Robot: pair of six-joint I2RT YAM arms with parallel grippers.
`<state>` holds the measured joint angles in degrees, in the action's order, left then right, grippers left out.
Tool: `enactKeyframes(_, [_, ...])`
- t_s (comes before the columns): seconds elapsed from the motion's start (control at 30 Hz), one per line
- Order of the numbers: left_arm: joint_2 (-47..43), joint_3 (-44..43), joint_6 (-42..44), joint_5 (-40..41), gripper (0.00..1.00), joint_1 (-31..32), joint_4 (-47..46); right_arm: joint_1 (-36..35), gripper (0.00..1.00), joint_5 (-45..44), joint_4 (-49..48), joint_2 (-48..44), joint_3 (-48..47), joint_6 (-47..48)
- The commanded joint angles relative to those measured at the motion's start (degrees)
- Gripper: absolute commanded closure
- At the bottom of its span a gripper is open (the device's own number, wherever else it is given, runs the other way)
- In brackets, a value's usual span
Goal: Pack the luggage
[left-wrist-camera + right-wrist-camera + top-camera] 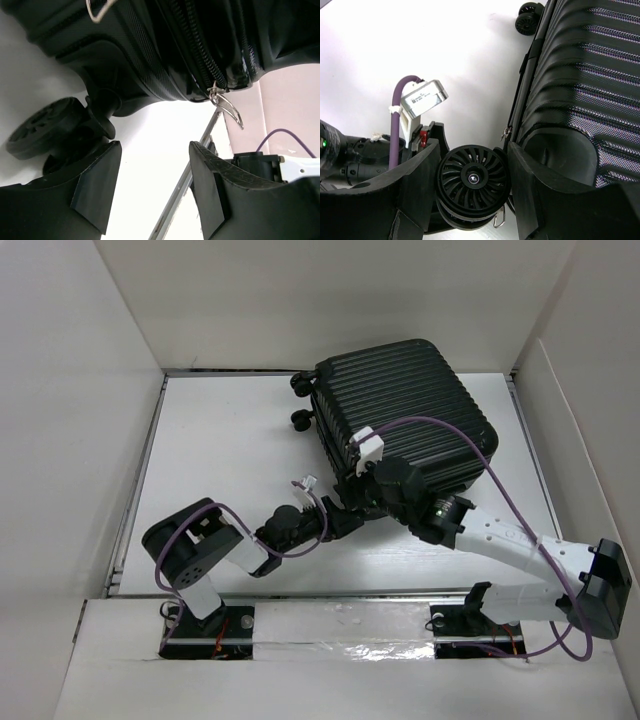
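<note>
Luggage [405,405]: closed and lying shell-up at the far right of the bench [220,440], with its wheels toward the left. Its zipper [200,55] looks drawn shut up to the pull tab [227,107], so packing is judged nearly finished; no loose items show. Right gripper [474,146] is clamped about a corner wheel [472,179]. Left gripper [155,146] stands parted and empty below the tab. Contents are hidden, and the zipper's full run is out of sight.
</note>
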<state>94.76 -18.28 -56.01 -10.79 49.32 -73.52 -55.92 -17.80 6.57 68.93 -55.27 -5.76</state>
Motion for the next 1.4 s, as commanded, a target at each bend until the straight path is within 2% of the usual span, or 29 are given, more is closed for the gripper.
enactKeyframes(0.0, [0.86,0.70,-2.27,4.19,0.46,1.39,-27.54,0.46,0.81,0.75,-2.88,-0.99,0.77,0.66])
enactKeyframes(0.43, [-3.00,1.94,-2.27,6.04,0.53,2.62,-29.76,0.46,0.81,0.66,-3.05,-1.34,1.21,0.66])
enactKeyframes(0.73, [-10.29,-2.01,0.55,8.85,0.53,2.62,-19.22,0.46,0.81,0.75,-3.14,-1.78,1.39,0.84])
enactKeyframes(0.97, [-9.33,-5.44,0.37,9.20,0.53,2.62,-14.73,0.99,0.81,0.14,-2.70,-2.13,1.65,0.75])
enactKeyframes(1.13, [-9.59,-6.50,0.37,9.73,0.56,2.62,-12.71,0.99,0.82,0.49,-2.97,-2.57,1.92,0.84])
enactKeyframes(1.23, [-9.68,-7.82,1.34,10.08,0.63,2.62,-11.57,0.99,0.83,0.31,-2.61,-3.01,2.18,0.66])
enactKeyframes(1.37, [-8.45,-10.19,2.66,9.38,0.63,2.62,-9.90,0.99,0.84,2.60,-2.35,-4.24,2.97,1.45])
